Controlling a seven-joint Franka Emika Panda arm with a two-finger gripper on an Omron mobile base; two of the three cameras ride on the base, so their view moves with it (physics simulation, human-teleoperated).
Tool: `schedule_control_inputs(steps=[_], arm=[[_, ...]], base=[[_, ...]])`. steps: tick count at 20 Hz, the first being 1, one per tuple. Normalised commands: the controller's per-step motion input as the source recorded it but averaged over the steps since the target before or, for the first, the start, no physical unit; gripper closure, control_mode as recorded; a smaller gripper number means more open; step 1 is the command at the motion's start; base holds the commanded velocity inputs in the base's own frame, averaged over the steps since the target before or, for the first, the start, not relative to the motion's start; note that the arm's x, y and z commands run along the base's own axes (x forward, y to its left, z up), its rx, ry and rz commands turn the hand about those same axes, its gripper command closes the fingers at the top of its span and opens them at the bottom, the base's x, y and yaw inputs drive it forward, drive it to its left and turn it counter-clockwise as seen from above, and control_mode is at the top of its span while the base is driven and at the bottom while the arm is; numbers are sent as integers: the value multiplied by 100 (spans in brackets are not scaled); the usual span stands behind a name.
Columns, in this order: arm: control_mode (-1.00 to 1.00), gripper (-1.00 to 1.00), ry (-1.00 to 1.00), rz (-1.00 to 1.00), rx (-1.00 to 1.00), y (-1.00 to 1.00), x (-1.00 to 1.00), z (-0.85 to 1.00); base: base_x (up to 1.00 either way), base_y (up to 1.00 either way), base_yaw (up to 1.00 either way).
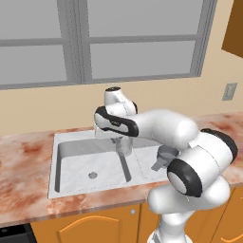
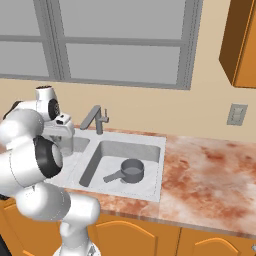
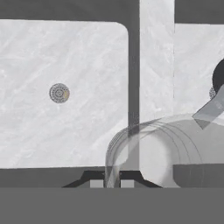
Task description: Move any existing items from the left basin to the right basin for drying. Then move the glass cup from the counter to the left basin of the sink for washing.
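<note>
My gripper [image 1: 122, 140] is shut on the rim of the glass cup [image 1: 125, 148], a translucent tumbler that hangs over the sink's middle divider on the left basin's side. In the hand view the cup [image 3: 153, 148] lies low and right, its wall pinched between my gripper's tips [image 3: 112, 183]. Below it spreads the left basin [image 3: 65, 52] with its round drain [image 3: 59, 93]. The dark grey pot [image 2: 131, 171] sits in the right basin [image 2: 110, 160], handle pointing towards the front left. My arm partly hides the pot [image 1: 166, 154] in the left base view.
The grey faucet [image 2: 95, 118] stands behind the divider at the back of the sink. Marbled counter [image 2: 210, 165] runs to the right of the sink, and counter [image 1: 23, 152] to its left. A window fills the wall behind, and an orange cabinet [image 2: 242, 45] hangs at the upper right.
</note>
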Motion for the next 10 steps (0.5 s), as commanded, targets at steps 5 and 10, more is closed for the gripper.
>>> schedule_control_inputs(steps=[5, 10], arm=[[-100, 100, 1, 5, 0, 52, 2, -27], [-100, 100, 0, 4, 0, 46, 14, -35]], base=[[0, 0, 0], [0, 0, 0]])
